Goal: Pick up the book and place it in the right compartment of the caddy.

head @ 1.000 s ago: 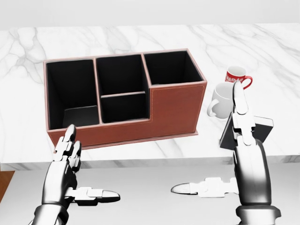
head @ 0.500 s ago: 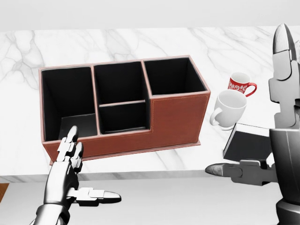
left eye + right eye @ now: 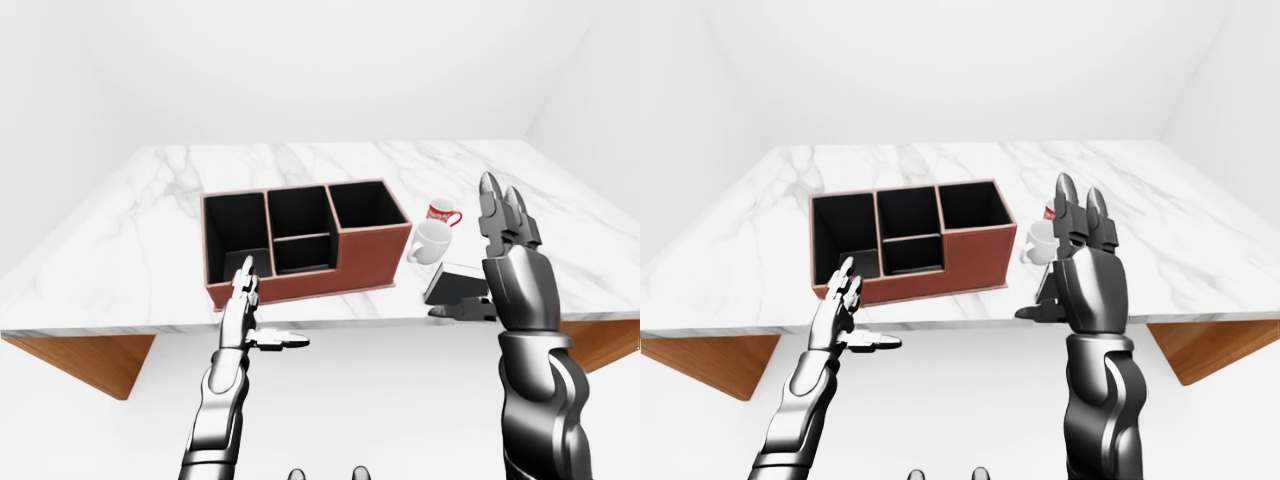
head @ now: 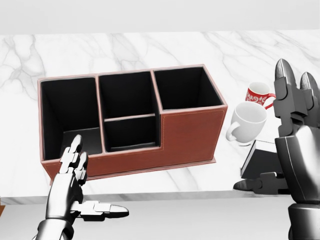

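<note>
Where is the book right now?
The book lies on the marble table at the head view's lower right, just below the white mug, partly hidden by the right hand.

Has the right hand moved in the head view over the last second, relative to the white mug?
Yes. The right hand has shifted rightward, from overlapping the white mug to clear of it on its right, fingers open beside the book.

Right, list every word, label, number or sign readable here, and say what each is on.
No readable text.
Red mug: a white pattern, too small to tell whether it is lettering.
White mug, book, caddy: no markings visible.
</note>
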Motion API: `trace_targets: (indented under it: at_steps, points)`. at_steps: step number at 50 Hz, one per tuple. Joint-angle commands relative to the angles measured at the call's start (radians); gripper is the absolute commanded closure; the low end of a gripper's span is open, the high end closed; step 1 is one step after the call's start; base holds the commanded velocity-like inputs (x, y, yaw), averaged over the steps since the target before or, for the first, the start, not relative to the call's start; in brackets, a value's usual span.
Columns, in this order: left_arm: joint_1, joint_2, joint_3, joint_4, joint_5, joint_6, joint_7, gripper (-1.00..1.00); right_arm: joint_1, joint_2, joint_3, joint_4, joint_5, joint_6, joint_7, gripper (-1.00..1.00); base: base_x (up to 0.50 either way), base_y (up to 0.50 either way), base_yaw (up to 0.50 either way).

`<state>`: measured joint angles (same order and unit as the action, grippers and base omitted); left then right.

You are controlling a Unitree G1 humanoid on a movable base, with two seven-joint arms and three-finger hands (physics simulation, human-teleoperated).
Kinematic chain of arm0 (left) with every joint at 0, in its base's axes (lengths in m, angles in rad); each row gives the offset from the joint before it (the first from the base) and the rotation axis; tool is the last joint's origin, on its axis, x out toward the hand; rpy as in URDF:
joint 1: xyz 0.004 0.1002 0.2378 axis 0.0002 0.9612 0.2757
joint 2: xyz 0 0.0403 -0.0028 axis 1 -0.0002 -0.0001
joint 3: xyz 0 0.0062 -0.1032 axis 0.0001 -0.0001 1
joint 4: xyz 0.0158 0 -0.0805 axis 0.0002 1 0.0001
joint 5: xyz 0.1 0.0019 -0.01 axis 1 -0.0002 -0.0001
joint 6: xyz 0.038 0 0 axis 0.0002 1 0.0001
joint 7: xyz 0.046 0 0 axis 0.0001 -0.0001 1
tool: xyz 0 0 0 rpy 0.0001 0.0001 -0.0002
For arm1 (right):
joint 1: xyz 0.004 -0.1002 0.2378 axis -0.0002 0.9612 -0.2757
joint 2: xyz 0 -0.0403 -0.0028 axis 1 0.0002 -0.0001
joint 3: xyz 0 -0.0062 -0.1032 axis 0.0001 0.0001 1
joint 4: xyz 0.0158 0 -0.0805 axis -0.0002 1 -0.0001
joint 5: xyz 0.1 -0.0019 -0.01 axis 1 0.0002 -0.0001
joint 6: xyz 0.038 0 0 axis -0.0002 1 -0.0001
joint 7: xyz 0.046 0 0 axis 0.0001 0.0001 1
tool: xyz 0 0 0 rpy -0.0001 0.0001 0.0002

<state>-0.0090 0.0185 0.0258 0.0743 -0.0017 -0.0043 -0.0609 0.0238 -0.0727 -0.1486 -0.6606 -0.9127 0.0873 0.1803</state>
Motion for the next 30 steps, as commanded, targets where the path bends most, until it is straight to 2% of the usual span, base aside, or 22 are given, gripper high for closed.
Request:
trace_targets:
  at_steps: [1, 2, 4, 5, 10, 15, 20, 30]
  points:
    - [0.002, -0.001, -0.002, -0.007, 0.002, -0.002, 0.002, -1.00, 0.022, -0.015, -0.013, 0.099, -0.078, 0.000, 0.080, -1.00, 0.50, 0.00, 0.00]
    - [0.002, -0.001, -0.002, -0.002, 0.003, -0.007, 0.002, -1.00, 0.021, -0.016, -0.020, 0.096, -0.101, 0.000, 0.102, -1.00, 0.50, 0.00, 0.00]
    - [0.004, -0.002, -0.003, -0.011, 0.004, -0.001, 0.002, -1.00, 0.026, -0.019, -0.025, 0.107, -0.118, 0.000, 0.134, -1.00, 0.50, 0.00, 0.00]
    - [0.006, -0.002, -0.004, -0.019, 0.004, 0.006, 0.002, -1.00, 0.020, -0.018, -0.028, 0.122, -0.140, 0.000, 0.137, -1.00, 0.50, 0.00, 0.00]
    - [0.003, -0.002, -0.004, -0.009, 0.005, -0.003, 0.002, -1.00, 0.020, -0.024, -0.025, 0.210, -0.170, 0.000, 0.135, -1.00, 0.26, 0.00, 0.00]
    - [0.004, -0.002, -0.005, -0.019, 0.007, 0.006, 0.002, -1.00, 0.040, -0.041, -0.021, 0.313, -0.201, 0.000, 0.144, -1.00, 0.01, 0.00, 0.00]
    - [0.001, -0.001, -0.004, -0.016, 0.007, 0.007, 0.001, -1.00, 0.062, -0.044, -0.046, 0.268, -0.217, 0.000, 0.214, -1.00, 0.00, 0.00, 0.00]
    - [-0.002, -0.001, -0.004, -0.011, 0.007, 0.005, 0.000, -1.00, 0.051, -0.049, -0.083, 0.268, -0.212, 0.000, 0.224, -1.00, 0.00, 0.00, 0.00]
